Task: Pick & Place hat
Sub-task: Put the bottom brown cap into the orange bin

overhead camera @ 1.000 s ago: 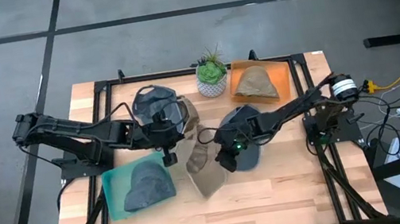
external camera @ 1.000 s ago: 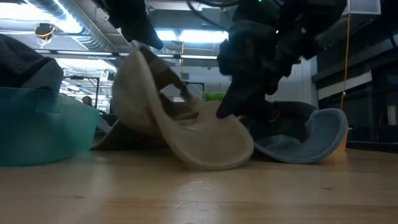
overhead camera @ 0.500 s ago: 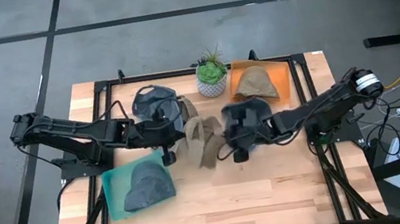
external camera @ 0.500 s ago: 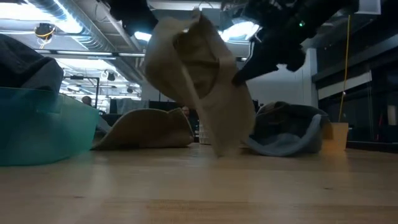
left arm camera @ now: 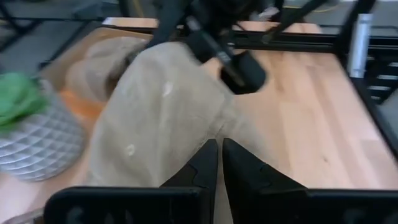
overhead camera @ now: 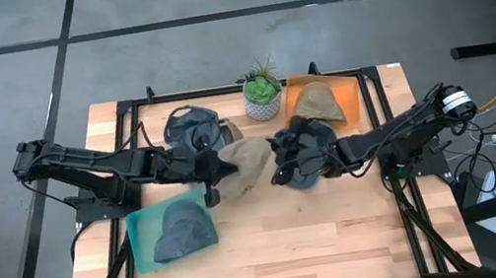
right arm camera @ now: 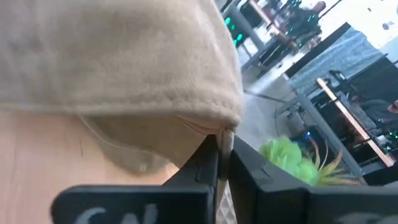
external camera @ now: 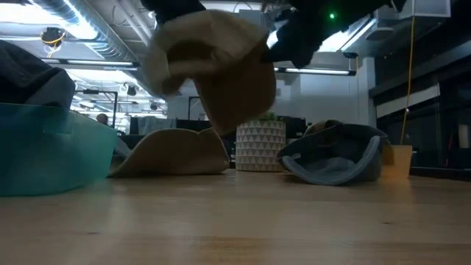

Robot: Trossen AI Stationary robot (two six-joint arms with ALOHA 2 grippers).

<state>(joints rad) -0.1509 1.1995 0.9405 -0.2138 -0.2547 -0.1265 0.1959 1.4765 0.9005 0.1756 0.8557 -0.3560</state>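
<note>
We have the tan hat point(overhead camera: 245, 162) off the surface point(overhead camera: 343, 234), held up between both arms just below the potted plant point(overhead camera: 263, 94). Left pincer point(left arm camera: 217, 163) is clamped together on the hat's cloth; right pincer point(right arm camera: 222, 154) pinches its brim edge. We judge it mid-carry, both holding. Next we need one pincer to let go and the hat moved to a bin, likely the teal bin point(overhead camera: 139, 238) or orange bin point(overhead camera: 353, 95). The low view shows the hat clear of the surface; the high view doesn't.
</note>
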